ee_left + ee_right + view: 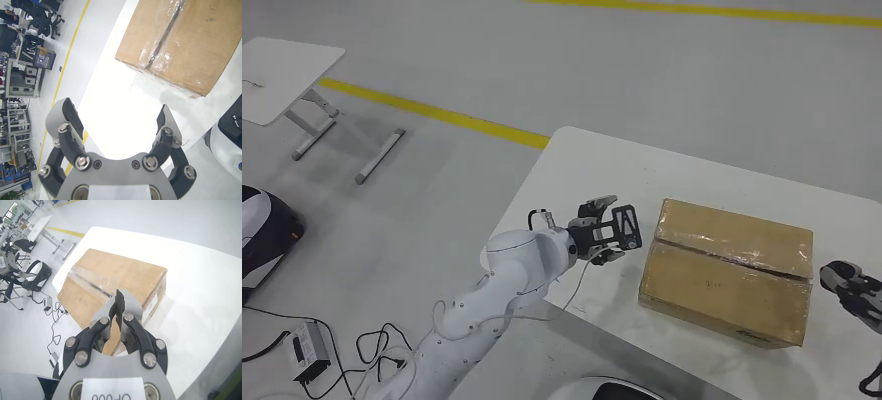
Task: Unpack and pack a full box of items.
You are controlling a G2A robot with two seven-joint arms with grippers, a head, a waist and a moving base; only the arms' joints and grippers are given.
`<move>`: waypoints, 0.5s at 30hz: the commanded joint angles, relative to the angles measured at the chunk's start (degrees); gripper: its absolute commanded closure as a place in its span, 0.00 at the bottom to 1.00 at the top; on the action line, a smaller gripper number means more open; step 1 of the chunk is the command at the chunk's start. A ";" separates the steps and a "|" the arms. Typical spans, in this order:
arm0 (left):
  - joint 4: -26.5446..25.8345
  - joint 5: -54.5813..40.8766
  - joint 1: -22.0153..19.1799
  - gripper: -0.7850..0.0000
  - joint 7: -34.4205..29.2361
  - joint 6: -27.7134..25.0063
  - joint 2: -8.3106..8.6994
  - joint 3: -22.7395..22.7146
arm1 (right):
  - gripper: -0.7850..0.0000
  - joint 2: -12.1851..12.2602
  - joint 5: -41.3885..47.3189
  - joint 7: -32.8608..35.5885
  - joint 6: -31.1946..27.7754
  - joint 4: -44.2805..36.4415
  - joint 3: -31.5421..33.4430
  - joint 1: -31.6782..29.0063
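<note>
We see the left claw [614,230] [115,104] wide open and empty, its ribbed pads facing each other above the white worktop [642,170] [113,75]. It hovers near one short end of the cardboard box [727,270] [175,47], without touching it. At the box's opposite end we see the right claw [852,285] [118,300] with its pads pressed together and nothing between them, just beside that end.

The box [113,275] lies flat on the worktop [198,285], flaps closed. A strip of clear tape [732,255] [166,37] [88,280] runs along its top seam (the film looks wrinkled and shiny).

Beyond the worktop we see a grey floor [692,70] with a yellow line [442,115] painted across it.
</note>
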 commanded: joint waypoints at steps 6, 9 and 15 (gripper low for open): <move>-0.11 0.01 0.02 0.00 -0.18 0.12 0.13 0.27 | 1.00 0.20 -4.78 -0.30 0.83 1.40 -1.98 0.53; -0.21 0.01 0.11 0.00 -0.19 0.20 0.20 0.29 | 1.00 0.25 -5.49 -0.62 1.02 1.82 -2.41 0.42; -0.55 -0.06 0.33 0.00 -0.19 0.37 0.30 0.52 | 1.00 0.46 -7.62 -0.74 1.38 1.79 -2.42 0.00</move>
